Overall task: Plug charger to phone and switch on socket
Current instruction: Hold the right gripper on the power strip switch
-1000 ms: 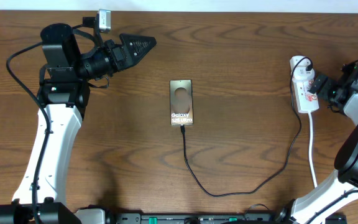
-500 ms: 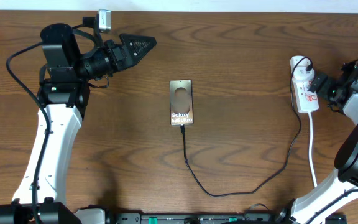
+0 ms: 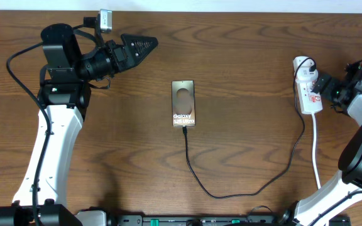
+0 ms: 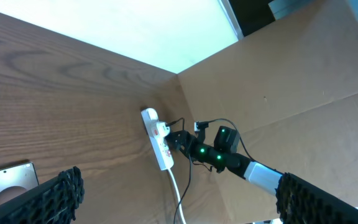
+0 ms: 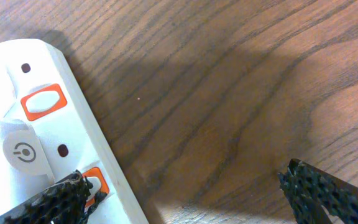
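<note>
Overhead view of a dark wooden table (image 3: 250,75) with a robot arm at each side. The phone (image 3: 183,103) lies flat near the middle, its "Galaxy" lettering facing up. The charger (image 3: 219,196) is a thin black cable. Its tip meets the phone's near short edge, and from there it runs toward the front of the table, loops, and climbs to the right up to the socket (image 3: 307,88).

The socket is a narrow white strip with red switch marks, lying at the far right of the table. A round white plug sits at its far end, and a white cord (image 3: 315,144) trails from its near end toward the front edge.

The left claw (image 3: 151,43) is just left of the middle, high above the table, well away from the phone and pointing right. In the left wrist view its fingers (image 4: 55,198) sit at opposite corners, spread apart and holding nothing.

The right claw (image 3: 322,88) is just beside the socket's right edge. In the right wrist view its fingers (image 5: 55,200) are also spread apart. One finger overlaps the socket beside an orange-red switch (image 5: 96,181), and the other is over bare wood.
</note>
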Controlling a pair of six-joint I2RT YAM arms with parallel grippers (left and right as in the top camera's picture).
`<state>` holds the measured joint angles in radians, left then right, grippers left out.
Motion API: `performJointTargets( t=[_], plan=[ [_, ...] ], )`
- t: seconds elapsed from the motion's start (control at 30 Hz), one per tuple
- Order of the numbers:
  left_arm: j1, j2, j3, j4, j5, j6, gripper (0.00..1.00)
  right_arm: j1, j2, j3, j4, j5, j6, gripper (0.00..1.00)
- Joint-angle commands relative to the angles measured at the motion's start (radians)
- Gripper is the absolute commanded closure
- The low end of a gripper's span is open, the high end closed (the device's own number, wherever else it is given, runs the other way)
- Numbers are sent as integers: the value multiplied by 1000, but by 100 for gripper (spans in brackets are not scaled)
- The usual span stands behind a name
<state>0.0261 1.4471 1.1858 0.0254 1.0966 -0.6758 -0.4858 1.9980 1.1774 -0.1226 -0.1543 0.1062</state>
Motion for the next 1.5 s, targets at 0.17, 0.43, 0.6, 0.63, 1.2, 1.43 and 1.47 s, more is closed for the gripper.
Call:
performJointTargets(
  t=[0.17, 0.43, 0.6, 0.63, 1.2, 1.43, 1.47],
  plan=[
    [3, -16, 9, 1, 5, 14, 0, 32, 17, 4, -16, -40, 2, 1],
    [3, -16, 9, 1, 5, 14, 0, 37, 17, 3, -28, -39, 5, 1],
    [3, -16, 9, 1, 5, 14, 0, 37, 17, -2, -30, -39, 5, 1],
    [3, -16, 9, 1, 5, 14, 0, 37, 17, -3, -31, -39, 5, 1],
    [3, -16, 9, 1, 5, 14, 0, 37, 84, -14, -50, -29, 29, 4],
    [3, -16, 9, 1, 5, 14, 0, 41, 84, -14, -61, -40, 35, 4],
    [3, -16, 9, 1, 5, 14, 0, 46, 84, -14, -65, -40, 35, 4]
  ],
)
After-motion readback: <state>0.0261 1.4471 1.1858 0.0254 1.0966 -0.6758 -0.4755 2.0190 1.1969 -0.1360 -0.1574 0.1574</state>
